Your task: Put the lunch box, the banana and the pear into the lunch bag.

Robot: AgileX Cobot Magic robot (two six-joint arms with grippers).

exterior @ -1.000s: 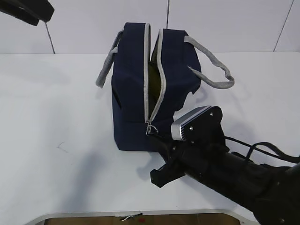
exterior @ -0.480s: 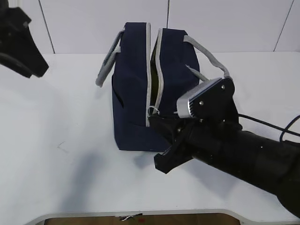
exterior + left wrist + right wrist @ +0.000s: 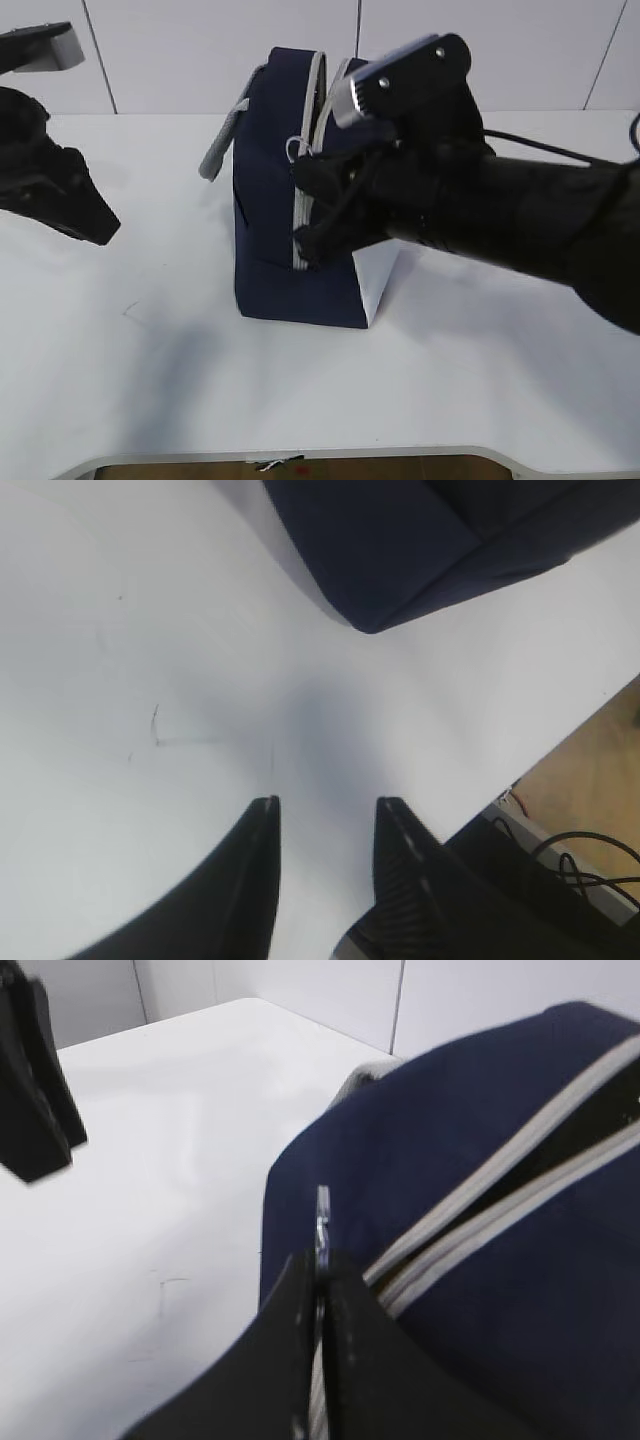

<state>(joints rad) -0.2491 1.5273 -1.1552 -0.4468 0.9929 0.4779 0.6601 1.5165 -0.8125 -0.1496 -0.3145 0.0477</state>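
the lunch bag [image 3: 270,200] stands on the white table [image 3: 150,380] in the upper middle of the exterior frame, navy blue, with its grey zipper [image 3: 305,160] running up the front side and over the top. a white side panel [image 3: 375,280] shows at its lower right corner, and one grey handle [image 3: 222,135] hangs at its upper left. the right gripper [image 3: 320,1260] comes in from the right of the frame and covers much of the bag; in the right wrist view its two black fingers are pressed together on the thin metal ring pull [image 3: 322,1218], which stands up just above the fingertips, beside the grey zipper tape. the left gripper [image 3: 325,815] is at the left edge of the exterior frame, well apart from the bag; in the left wrist view its jaws are spread with nothing between them, above bare table, and a corner of the bag is in the upper part of that frame. the lunch box, the banana and the pear i cannot see in any view.
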